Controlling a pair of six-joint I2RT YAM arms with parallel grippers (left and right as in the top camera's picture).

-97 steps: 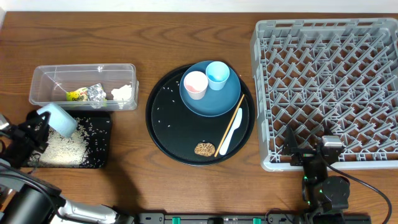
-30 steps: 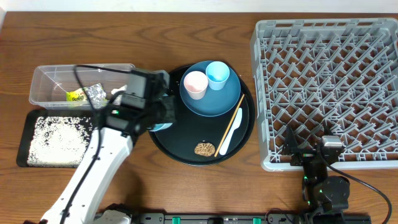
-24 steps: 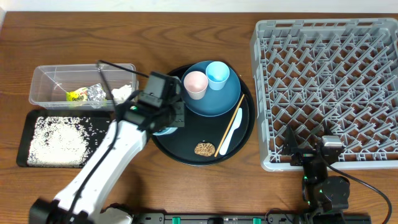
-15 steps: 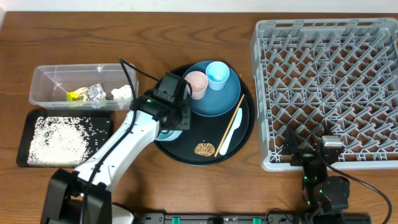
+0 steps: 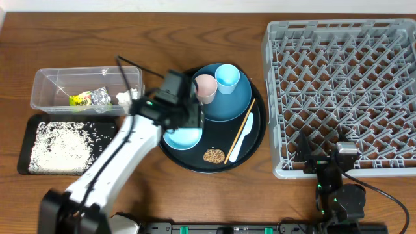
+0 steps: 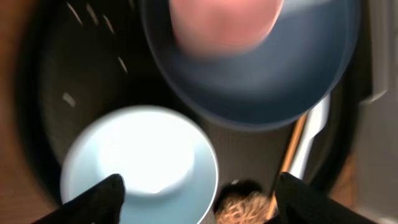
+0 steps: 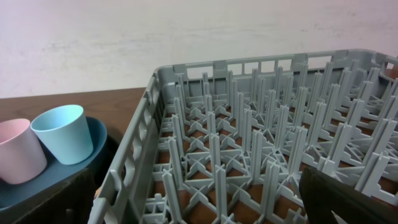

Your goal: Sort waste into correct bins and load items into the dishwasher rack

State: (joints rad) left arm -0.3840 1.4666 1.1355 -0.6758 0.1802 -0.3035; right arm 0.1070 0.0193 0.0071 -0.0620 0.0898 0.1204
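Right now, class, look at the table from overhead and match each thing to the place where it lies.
Things:
1. pink cup
2. brown cookie
3. crumpled foil
4. rice

Places:
A. clear plastic bin
B. blue plate
C. rectangular black tray
D. round black tray

Pairs: 1-B, 2-D, 3-A, 4-C.

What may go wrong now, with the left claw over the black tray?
The left claw hangs close to the pink cup; lifting carelessly might tip it. The light blue bowl lies below its open fingers, so a careless move down may push the bowl toward the cookie.
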